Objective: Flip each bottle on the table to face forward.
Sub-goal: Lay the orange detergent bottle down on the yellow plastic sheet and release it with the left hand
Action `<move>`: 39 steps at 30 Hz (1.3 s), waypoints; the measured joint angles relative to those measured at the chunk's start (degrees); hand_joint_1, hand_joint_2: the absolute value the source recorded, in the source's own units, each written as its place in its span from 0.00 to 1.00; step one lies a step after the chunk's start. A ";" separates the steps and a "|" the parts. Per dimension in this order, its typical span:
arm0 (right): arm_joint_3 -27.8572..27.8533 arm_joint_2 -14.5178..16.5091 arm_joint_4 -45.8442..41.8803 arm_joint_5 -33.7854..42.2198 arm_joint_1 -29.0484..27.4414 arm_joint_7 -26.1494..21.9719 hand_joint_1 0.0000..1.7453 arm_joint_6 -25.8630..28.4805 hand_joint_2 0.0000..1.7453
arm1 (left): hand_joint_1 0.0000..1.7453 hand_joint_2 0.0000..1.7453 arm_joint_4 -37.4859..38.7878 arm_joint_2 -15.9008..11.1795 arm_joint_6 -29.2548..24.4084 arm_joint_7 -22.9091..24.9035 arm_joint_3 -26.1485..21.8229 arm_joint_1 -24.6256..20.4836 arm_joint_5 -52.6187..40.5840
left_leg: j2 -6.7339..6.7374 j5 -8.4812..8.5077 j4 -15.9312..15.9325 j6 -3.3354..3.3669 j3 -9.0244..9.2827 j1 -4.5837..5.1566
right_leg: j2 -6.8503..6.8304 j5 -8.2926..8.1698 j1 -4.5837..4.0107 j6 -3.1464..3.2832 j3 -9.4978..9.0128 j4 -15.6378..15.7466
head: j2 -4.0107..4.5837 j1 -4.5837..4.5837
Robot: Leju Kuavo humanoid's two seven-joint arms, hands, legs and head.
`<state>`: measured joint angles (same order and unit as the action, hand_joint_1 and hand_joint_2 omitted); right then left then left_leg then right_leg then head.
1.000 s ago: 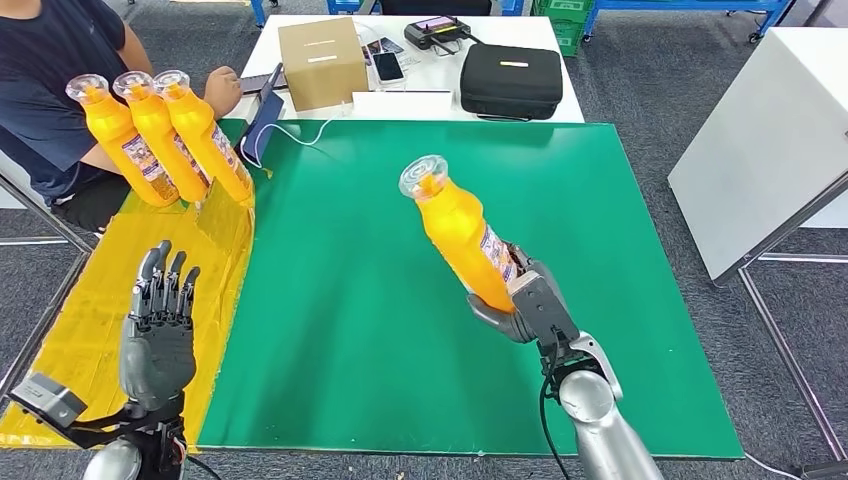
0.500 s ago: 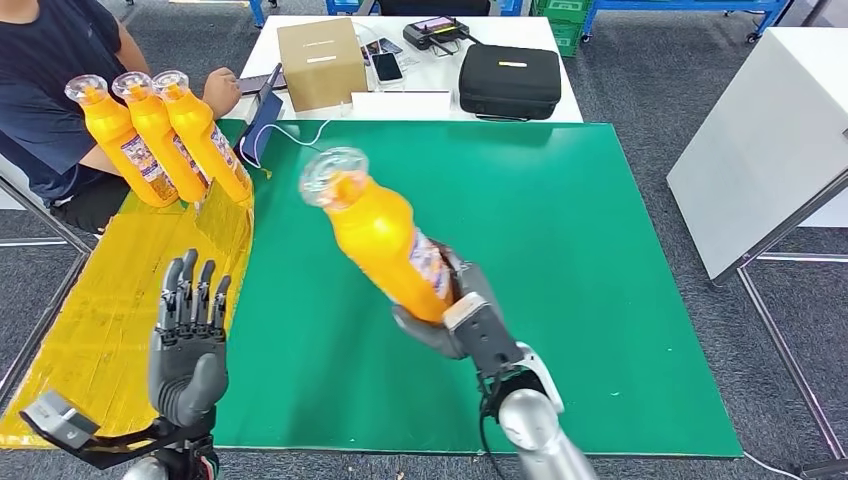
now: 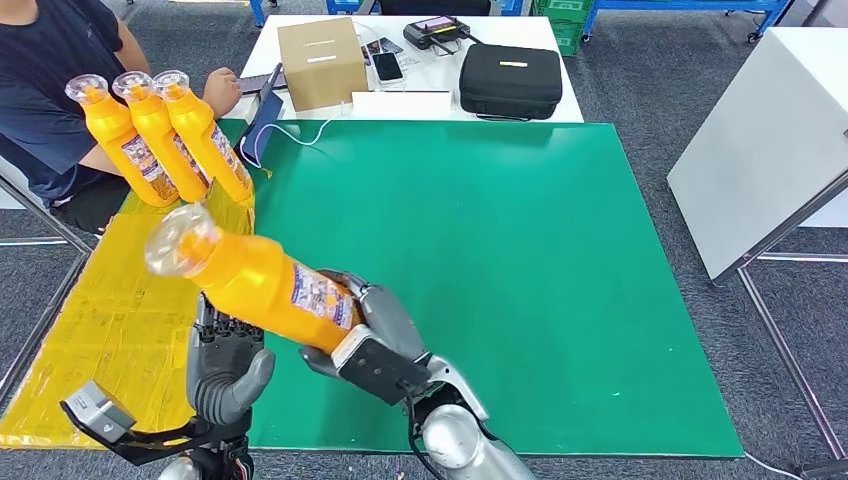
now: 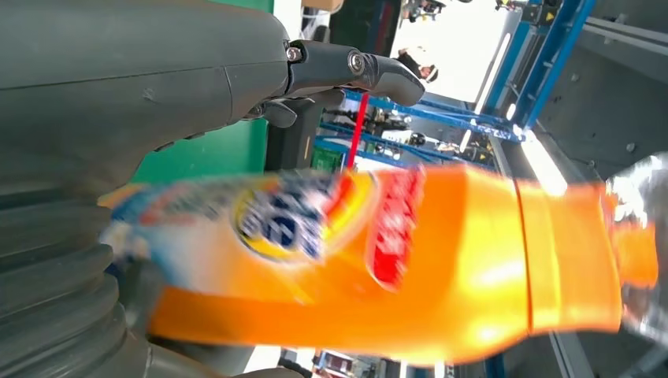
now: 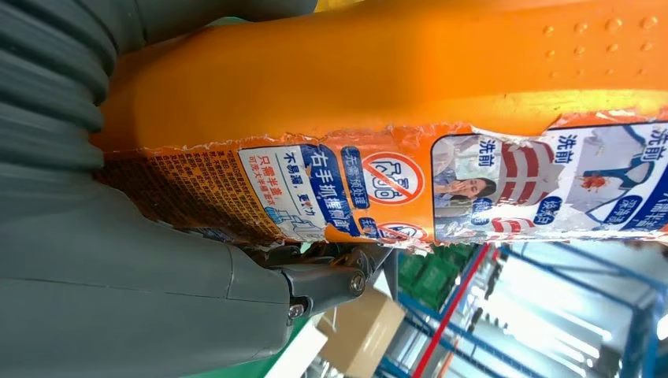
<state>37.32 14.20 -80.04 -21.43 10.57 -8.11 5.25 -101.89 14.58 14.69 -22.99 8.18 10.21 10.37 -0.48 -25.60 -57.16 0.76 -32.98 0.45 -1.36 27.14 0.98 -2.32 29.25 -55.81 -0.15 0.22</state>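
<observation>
My right hand (image 3: 372, 342) grips the base of an orange bottle (image 3: 262, 286) with a clear cap, holding it tilted in the air with the cap pointing left. The bottle hangs over the seam between the green mat (image 3: 520, 250) and the yellow mat (image 3: 95, 310). My left hand (image 3: 226, 366) is raised just under and behind the bottle, its fingers hidden by it. In the left wrist view the bottle (image 4: 394, 268) lies across the left hand (image 4: 126, 94), whose fingers stand apart. The right wrist view has the label (image 5: 441, 181) against the right hand (image 5: 118, 276). Three more orange bottles (image 3: 160, 135) stand at the far left.
A person in a dark shirt (image 3: 50, 90) sits behind the three bottles at the far left. A cardboard box (image 3: 322, 62), phones and a black case (image 3: 511, 80) lie on the white table beyond the mat. A white cabinet (image 3: 770, 130) stands to the right.
My right hand has carried the bottle left across the green mat and tipped it further over. My left hand has moved right and now sits under the bottle.
</observation>
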 joint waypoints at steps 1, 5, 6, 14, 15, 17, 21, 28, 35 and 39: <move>0.45 0.04 0.50 -0.19 0.10 0.00 1.00 0.04 1.00 | 0.00 1.00 -0.11 0.01 0.01 0.00 0.34 0.14 -0.01 | 0.00 0.00 0.00 0.00 0.00 0.00 | 0.00 0.00 0.00 0.00 0.00 0.00 | 0.00 0.00; 2.18 0.09 1.94 -1.15 0.21 0.00 1.00 0.09 1.00 | 0.00 1.00 -0.29 0.02 -0.58 -0.31 1.75 0.71 -0.52 | 0.00 0.00 0.00 0.00 0.00 0.00 | 0.00 0.00 0.00 0.00 0.00 0.00 | 0.00 0.01; 2.61 0.09 2.21 -1.44 0.22 0.00 1.00 0.07 1.00 | 0.00 1.00 -0.32 0.02 -0.82 -0.43 1.96 0.80 -0.64 | 0.00 0.00 0.00 0.00 0.00 0.00 | 0.00 0.00 0.00 0.00 0.00 0.00 | 0.00 0.00; 4.92 0.09 3.90 -3.38 0.72 -0.06 1.00 -0.61 1.00 | 0.00 1.00 -0.69 -0.01 -2.00 -0.82 2.14 1.45 -1.75 | 0.01 0.00 0.00 0.00 0.00 0.00 | 0.00 0.00 0.00 0.00 0.01 0.00 | 0.00 0.00; 5.27 0.09 4.25 -3.76 0.91 -0.11 1.00 -0.69 1.00 | 0.00 1.00 -0.69 -0.06 -2.13 -0.86 2.08 1.52 -2.31 | 0.00 0.00 0.00 0.00 0.00 0.00 | 0.00 0.00 0.00 0.00 0.01 0.00 | 0.00 0.00; 5.89 0.09 5.01 -4.32 1.33 -0.23 1.00 -0.76 1.00 | 0.00 1.00 -0.69 -0.25 -2.38 -0.87 1.98 1.64 -3.59 | 0.01 0.00 0.00 0.00 0.01 0.00 | 0.00 0.00 0.00 0.00 0.01 0.00 | 0.00 0.00; 6.53 0.09 5.99 -4.68 1.85 -0.38 1.00 -0.76 1.00 | 0.75 1.00 -0.69 -0.75 -2.87 -0.88 1.81 1.80 -5.27 | 0.00 0.00 0.00 0.00 0.01 0.00 | 0.00 0.00 0.00 0.00 0.02 0.00 | 0.00 0.00; 6.93 0.07 6.40 -5.03 1.89 -0.61 1.00 -0.81 1.00 | 1.00 1.00 -0.67 -1.31 -3.17 -1.31 1.64 1.70 -7.37 | 0.01 0.00 0.00 0.00 0.00 0.00 | 0.01 0.00 0.00 0.00 0.03 0.00 | 0.00 0.00; 7.40 0.09 6.71 -5.07 1.90 -0.61 1.00 -0.96 1.00 | 1.00 1.00 -0.64 -1.45 -3.13 -1.43 1.18 1.71 -7.40 | 0.01 0.00 0.00 0.00 0.01 0.00 | 0.01 0.00 0.00 0.00 0.03 0.00 | 0.00 0.00; 7.61 0.09 6.90 -5.18 2.03 -0.61 1.00 -0.96 1.00 | 1.00 1.00 -0.62 -1.45 -3.11 -1.72 1.13 1.73 -7.46 | 0.01 0.00 0.00 0.00 0.01 0.00 | 0.01 0.00 0.00 0.00 0.03 0.00 | 0.00 0.00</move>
<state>44.93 14.29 -73.14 -26.61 12.59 -8.72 4.28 -102.51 13.14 11.58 -24.71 9.31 11.93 2.91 -0.46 -25.60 -57.16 0.76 -32.98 0.45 -1.36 27.14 0.98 -2.32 29.28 -55.81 -0.15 0.22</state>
